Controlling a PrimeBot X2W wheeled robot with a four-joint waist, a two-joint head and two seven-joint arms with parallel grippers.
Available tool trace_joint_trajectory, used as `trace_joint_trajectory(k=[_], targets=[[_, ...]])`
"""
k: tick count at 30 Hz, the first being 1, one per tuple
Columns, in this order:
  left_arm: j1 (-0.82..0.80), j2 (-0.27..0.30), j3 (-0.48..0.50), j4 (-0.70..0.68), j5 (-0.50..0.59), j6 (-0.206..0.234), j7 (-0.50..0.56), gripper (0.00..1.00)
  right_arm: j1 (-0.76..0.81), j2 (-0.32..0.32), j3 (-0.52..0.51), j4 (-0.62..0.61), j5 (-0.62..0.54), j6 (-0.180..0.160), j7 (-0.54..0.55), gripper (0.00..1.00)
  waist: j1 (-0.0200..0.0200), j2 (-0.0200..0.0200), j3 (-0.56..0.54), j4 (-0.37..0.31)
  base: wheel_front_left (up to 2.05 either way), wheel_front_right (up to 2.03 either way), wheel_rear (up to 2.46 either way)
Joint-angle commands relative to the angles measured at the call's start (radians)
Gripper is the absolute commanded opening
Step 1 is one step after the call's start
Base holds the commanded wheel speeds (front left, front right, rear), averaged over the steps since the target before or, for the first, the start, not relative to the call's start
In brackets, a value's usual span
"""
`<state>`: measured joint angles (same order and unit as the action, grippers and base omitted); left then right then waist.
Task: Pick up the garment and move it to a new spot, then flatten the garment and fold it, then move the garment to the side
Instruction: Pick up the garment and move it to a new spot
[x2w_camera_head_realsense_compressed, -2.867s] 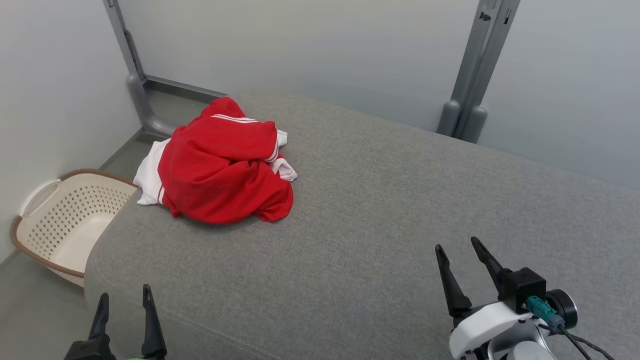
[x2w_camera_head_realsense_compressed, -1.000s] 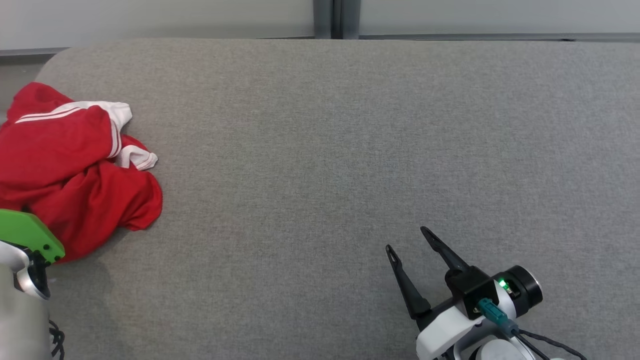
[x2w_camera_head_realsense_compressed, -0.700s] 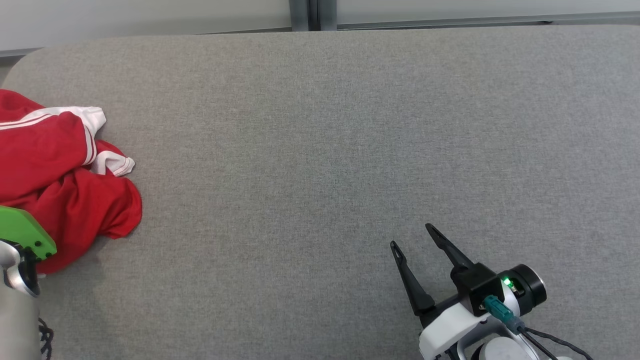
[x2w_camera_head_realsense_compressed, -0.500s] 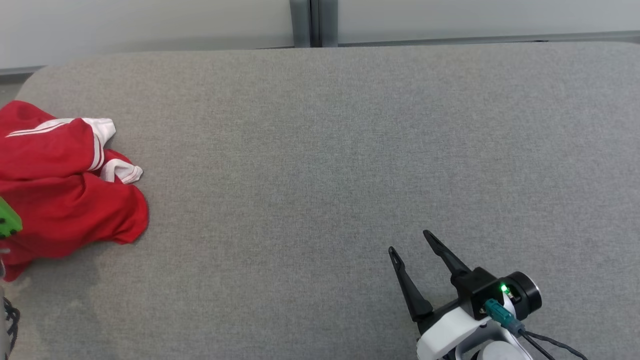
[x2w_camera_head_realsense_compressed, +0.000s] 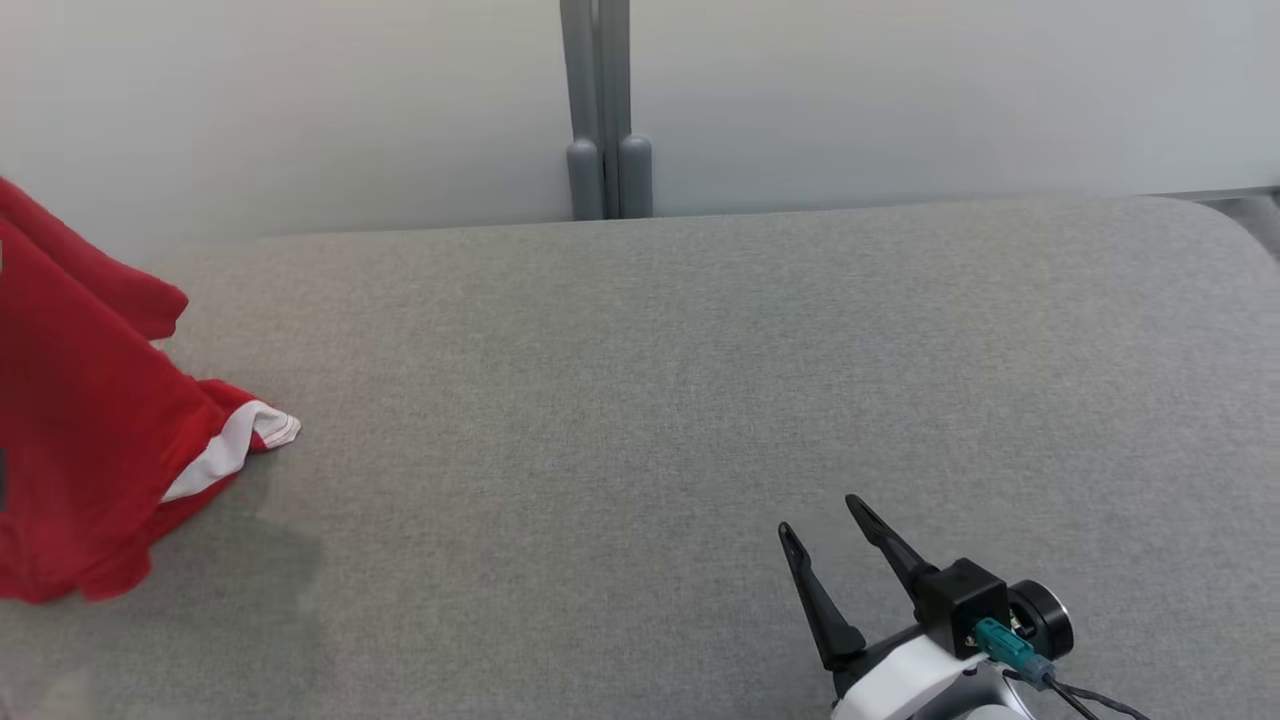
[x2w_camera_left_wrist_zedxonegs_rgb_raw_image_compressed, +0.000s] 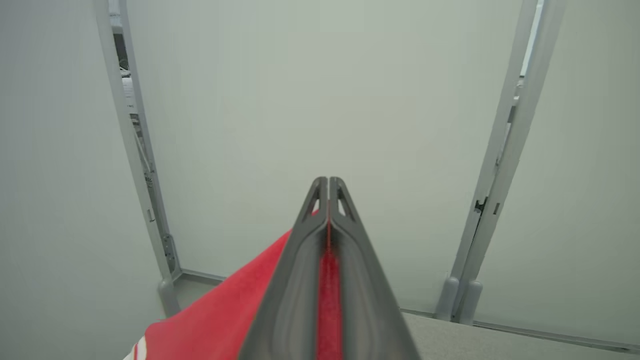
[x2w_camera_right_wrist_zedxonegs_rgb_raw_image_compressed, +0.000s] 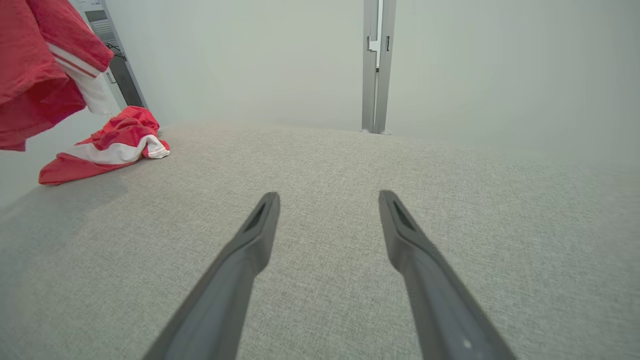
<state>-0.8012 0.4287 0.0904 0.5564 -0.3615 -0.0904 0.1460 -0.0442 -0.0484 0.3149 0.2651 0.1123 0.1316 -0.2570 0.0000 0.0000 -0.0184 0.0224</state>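
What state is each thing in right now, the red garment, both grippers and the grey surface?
left gripper: shut on the red garment.
right gripper: open, empty, over the grey surface.
red garment: unfolded, partly lifted, hanging from the left gripper, a white-trimmed end lying on the grey surface.
grey surface: flat, unwrinkled.

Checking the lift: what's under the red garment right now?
The garment hangs from the shut left gripper. Below its raised part lies bare grey cushion. Its lower end rests on the cushion, and anything beneath that part is covered.
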Motion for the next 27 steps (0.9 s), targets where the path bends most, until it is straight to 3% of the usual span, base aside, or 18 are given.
trace_joint_trajectory(k=[1,8,15,21,27], targets=[[-0.015,-0.023,-0.015,-0.047,-0.009,-0.007,0.012,0.0,0.016,-0.004,0.0,0.008,0.002,-0.002,-0.005,1.0,0.0,0.0,-0.036,-0.06,0.0,0.0,0.0],[0.027,-0.092,-0.082,-0.275,-0.046,-0.013,0.098,0.0,0.016,-0.004,-0.028,0.013,-0.002,-0.002,-0.008,1.0,0.0,0.0,-0.042,-0.186,0.0,0.0,0.0],[0.091,-0.18,-0.153,-0.409,-0.082,-0.007,0.167,0.0,-0.007,-0.003,-0.033,0.016,0.003,-0.002,-0.009,1.0,0.0,0.0,-0.013,-0.334,0.0,0.0,0.0],[0.142,-0.266,-0.213,-0.389,-0.11,-0.009,0.149,0.0,-0.023,-0.003,-0.017,0.009,0.011,-0.002,-0.009,1.0,0.0,0.0,0.031,-0.416,0.0,0.0,0.0],[0.212,-0.318,-0.272,-0.262,-0.087,-0.014,0.041,0.0,-0.022,-0.002,-0.015,0.0,0.016,-0.002,-0.009,1.0,0.0,0.0,0.071,-0.47,0.0,0.0,0.0]])
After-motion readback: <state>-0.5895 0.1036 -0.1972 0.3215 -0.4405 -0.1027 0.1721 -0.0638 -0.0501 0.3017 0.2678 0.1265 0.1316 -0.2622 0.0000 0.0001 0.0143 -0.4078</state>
